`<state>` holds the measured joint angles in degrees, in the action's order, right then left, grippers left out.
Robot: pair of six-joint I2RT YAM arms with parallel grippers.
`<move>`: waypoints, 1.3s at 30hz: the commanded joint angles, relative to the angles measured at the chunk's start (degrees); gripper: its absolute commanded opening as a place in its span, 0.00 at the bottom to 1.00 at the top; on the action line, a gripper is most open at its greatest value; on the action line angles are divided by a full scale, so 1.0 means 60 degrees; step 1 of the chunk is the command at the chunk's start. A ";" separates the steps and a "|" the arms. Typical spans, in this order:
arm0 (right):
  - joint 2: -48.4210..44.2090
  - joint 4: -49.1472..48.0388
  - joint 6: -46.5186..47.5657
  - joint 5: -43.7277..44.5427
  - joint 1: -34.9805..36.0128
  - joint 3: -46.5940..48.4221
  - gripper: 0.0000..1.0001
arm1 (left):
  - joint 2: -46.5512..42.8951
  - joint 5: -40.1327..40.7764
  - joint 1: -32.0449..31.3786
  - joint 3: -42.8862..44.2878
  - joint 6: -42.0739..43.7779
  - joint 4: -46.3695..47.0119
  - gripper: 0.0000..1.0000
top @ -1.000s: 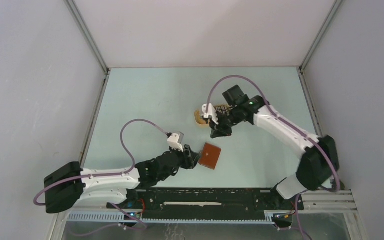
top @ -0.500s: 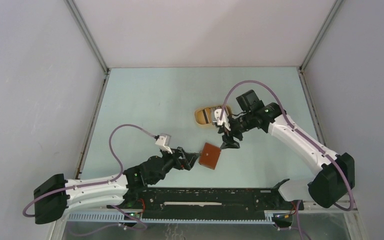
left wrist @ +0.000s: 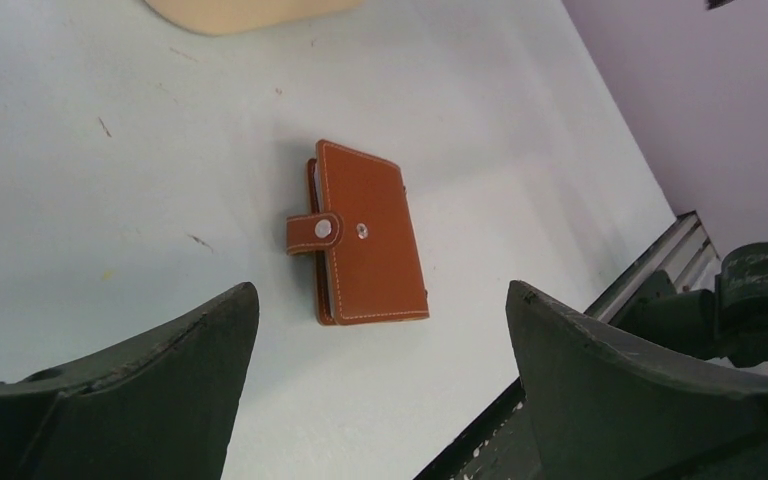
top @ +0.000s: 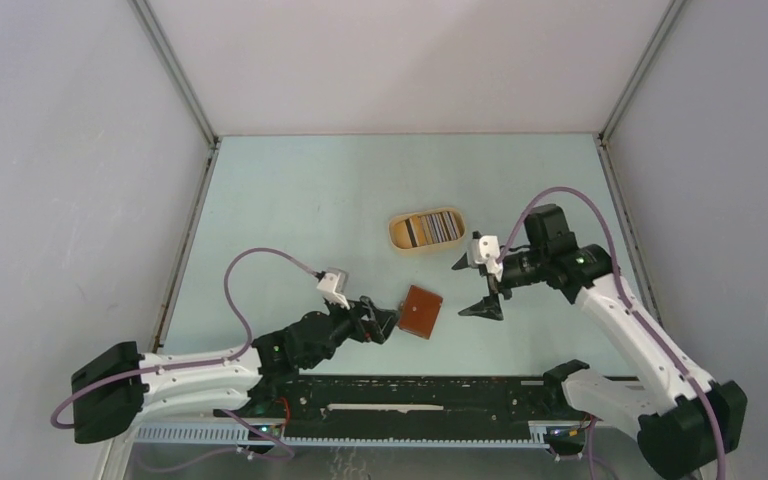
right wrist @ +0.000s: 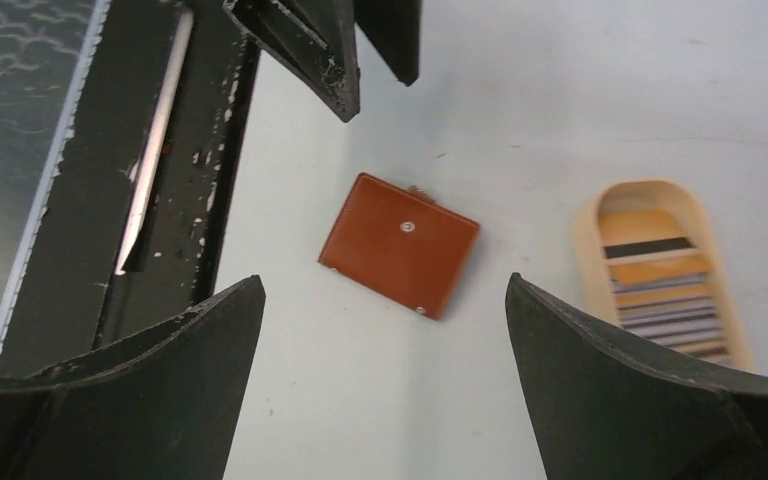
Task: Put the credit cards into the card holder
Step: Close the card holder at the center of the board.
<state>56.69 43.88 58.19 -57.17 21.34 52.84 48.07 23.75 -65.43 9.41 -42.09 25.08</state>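
Note:
The card holder (top: 421,312) is a reddish-brown leather case lying closed on the table, its strap unsnapped and sticking out at the side. The credit cards (top: 430,228) stand as a striped row inside a tan oval tray (right wrist: 660,290). My left gripper (top: 388,324) (left wrist: 382,295) is open just left of the holder, clear of it, with nothing between its fingers. My right gripper (top: 472,288) (right wrist: 385,285) is open to the right of the holder, above the table, and empty.
The tan tray (top: 397,232) sits behind the holder. The black mounting rail (top: 420,395) runs along the near table edge, close in front of the holder. Grey walls enclose the table on three sides.
The right arm swung from over the tray past the holder's corner, back to the right, and opened its jaws. The left gripper opened and drew back slightly. The holder stayed put.

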 commanded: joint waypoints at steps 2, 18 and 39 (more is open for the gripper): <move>0.0305 0.0165 0.1464 -0.0964 0.0292 -0.0164 1.00 | 0.0379 -0.0321 0.0065 0.0158 -0.0420 0.0385 0.97; 0.2532 0.2711 0.7276 0.0101 0.1061 0.1333 0.93 | -0.0480 -0.0267 0.0064 0.0051 -0.0737 0.0041 0.95; 0.5705 -0.0510 0.6676 0.1789 0.2779 0.1887 0.65 | 0.1205 0.0243 0.0065 -0.0515 -0.2092 0.0795 0.68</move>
<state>88.38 43.97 99.31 -47.55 37.28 60.01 54.96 22.35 -65.43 8.14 -51.83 27.88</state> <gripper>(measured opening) 0.696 0.706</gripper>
